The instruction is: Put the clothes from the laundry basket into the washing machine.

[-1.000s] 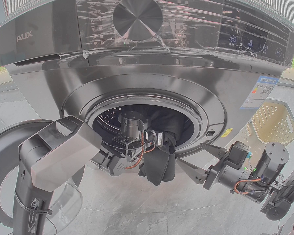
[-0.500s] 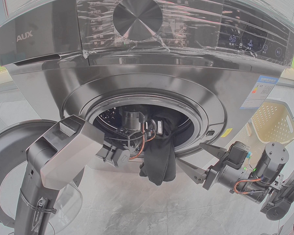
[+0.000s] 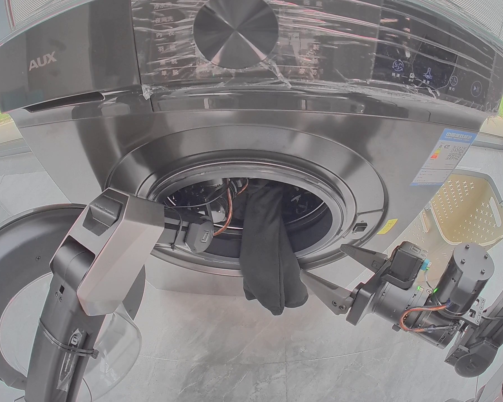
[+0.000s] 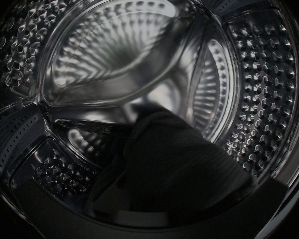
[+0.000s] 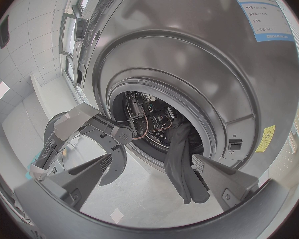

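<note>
As the left arm (image 3: 117, 241) pushes deeper, its hand's grip untellable, the garment (image 3: 268, 252) still overhangs the washing machine (image 3: 346, 157) opening's 6 o'clock lip: unfinished.

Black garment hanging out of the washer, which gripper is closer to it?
Left. The left gripper is inside the drum, at the upper end of the garment; the right gripper sits open outside, beside its dangling end.
</note>
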Motion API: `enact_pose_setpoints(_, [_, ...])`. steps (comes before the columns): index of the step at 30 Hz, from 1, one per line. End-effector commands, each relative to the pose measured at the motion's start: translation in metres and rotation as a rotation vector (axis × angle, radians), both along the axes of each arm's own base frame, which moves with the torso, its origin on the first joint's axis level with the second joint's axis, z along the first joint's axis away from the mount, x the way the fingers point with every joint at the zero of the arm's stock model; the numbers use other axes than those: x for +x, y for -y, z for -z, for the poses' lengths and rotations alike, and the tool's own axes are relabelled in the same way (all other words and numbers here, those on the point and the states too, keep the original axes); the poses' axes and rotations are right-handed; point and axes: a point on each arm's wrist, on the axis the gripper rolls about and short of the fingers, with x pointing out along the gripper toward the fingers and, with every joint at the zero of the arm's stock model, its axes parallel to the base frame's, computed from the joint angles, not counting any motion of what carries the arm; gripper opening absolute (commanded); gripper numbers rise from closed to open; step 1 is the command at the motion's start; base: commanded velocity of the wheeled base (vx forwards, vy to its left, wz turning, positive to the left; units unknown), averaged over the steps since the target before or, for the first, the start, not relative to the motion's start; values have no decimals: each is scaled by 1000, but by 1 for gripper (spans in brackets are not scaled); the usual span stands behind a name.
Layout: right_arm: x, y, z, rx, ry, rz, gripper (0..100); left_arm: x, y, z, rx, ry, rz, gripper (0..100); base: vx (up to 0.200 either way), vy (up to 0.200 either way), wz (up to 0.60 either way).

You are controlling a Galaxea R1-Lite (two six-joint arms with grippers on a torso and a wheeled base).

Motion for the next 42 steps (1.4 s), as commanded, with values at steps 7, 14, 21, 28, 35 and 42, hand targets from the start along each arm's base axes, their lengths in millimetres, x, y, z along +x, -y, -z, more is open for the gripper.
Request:
enact_pose_setpoints(7, [0,0,1,-3,-3,0,100,-16,1,13,37,-99,19,100,0,0,0])
enact_pose_setpoints(14, [0,0,1,-3,-3,0,100,-56,0,19,159,-276,94,100,0,0,0])
enact_pose_setpoints(21, [0,0,0,-1,-1,0,100,-86,7,35,260,-389,210,100,0,0,0])
enact_pose_setpoints(28, [0,0,0,0,1,0,100,-81,10,70,309,-440,217,0,0,0,0])
enact_pose_setpoints(35, [0,0,0,0,1,0,100,-72,10,76,311,-425,214,0,0,0,0])
enact_pose_setpoints(42, [0,0,0,0,1,0,100,-51,12,40,199,-271,181,0,0,0,0])
